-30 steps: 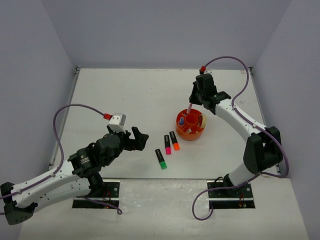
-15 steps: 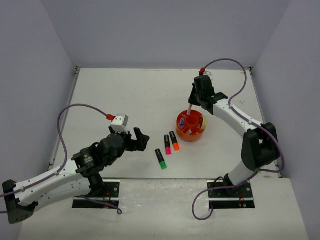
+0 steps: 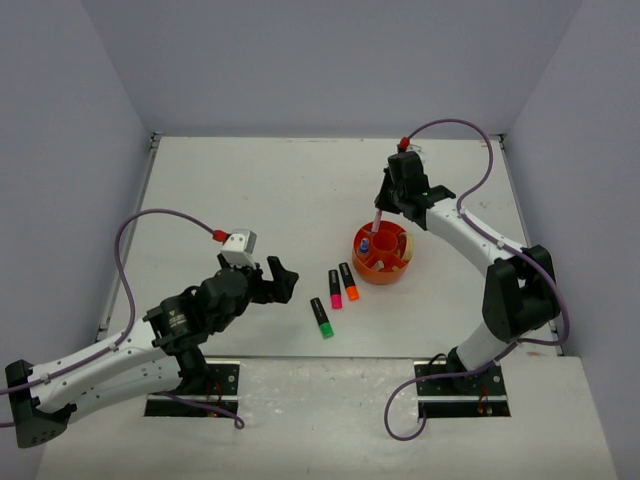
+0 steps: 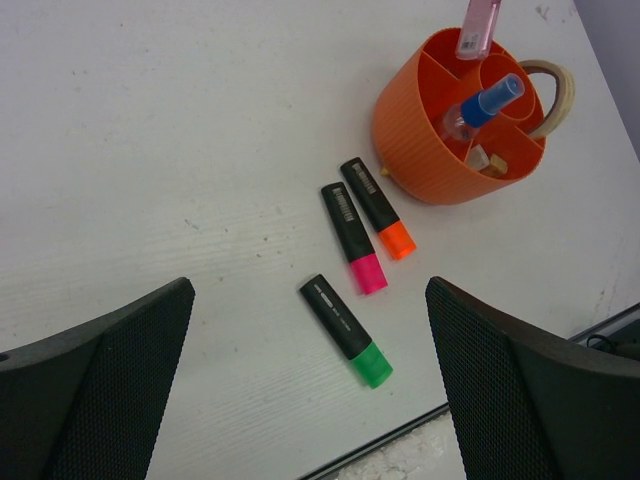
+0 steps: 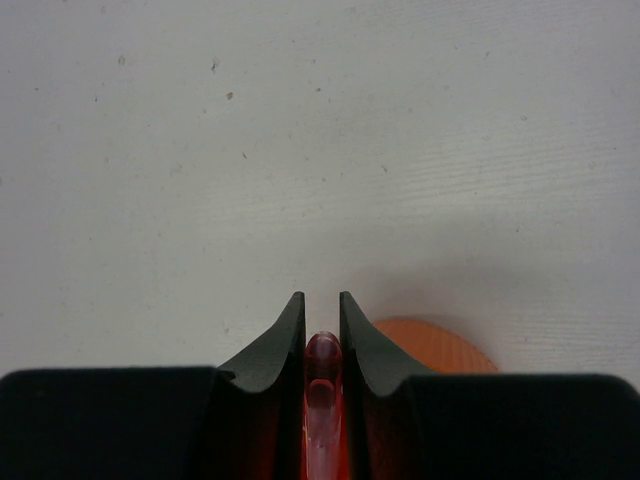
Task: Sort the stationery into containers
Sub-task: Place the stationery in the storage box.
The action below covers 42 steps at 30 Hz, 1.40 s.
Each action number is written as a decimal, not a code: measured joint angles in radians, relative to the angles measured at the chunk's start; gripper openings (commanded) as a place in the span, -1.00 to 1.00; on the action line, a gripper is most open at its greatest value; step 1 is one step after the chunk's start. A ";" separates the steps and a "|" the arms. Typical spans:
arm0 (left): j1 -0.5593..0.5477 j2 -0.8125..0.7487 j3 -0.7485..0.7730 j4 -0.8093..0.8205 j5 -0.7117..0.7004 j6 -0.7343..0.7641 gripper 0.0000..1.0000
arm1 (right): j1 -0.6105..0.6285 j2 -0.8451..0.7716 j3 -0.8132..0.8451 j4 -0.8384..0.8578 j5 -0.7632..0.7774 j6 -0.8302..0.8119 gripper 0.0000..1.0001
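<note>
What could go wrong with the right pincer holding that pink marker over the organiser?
1. The right pincer holds the pink marker by its top end, above the far rim of the organiser; released, it might catch that rim and tip out.
2. The blue-capped marker juts out of the organiser close by and could get knocked.
3. The pink-capped marker and orange-capped marker lie nearly touching; the open left pincer may nudge one taking the other.

White table (image 3: 250, 190), plain pale lavender walls (image 3: 330, 60), even lighting
</note>
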 measured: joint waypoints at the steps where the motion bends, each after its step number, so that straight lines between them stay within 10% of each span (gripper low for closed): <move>1: 0.000 -0.002 -0.004 0.000 0.000 0.000 1.00 | 0.000 0.000 0.000 -0.001 -0.001 0.000 -1.00; 42: 0.000 -0.014 -0.048 0.006 0.001 0.000 1.00 | -0.014 -0.154 -0.104 0.044 0.164 0.034 -1.00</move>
